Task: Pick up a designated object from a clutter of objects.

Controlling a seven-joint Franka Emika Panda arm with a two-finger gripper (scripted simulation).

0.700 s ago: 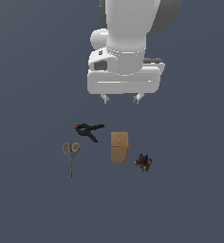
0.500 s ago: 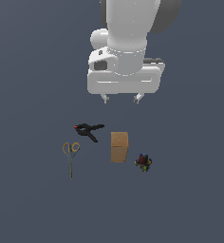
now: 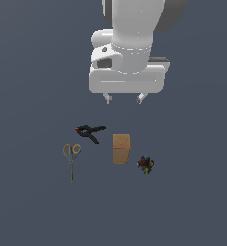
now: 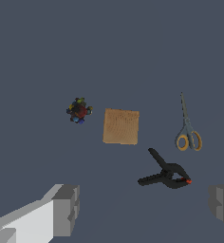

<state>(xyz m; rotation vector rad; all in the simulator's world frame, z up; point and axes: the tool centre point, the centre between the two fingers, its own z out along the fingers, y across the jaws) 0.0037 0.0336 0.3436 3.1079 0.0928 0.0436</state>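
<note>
1. The white arm hangs straight down from the top of the exterior view, wrist vertical, hand pointing at the surface.
2. The gripper (image 3: 124, 98) sits high, holding nothing, well clear of the surface.
3. Its two short fingertips (image 3: 107, 98) poke out below the broad white hand body.
4. In the wrist view the grey pads (image 4: 66, 209) stand wide apart, jaws spread.

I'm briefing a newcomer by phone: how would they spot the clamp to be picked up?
Find the tan box in the middle of the grey floor. Toward the exterior view's left, above the orange-handled scissors, lies the clamp. It is all black with two splayed handles and a tiny red tip.
</note>
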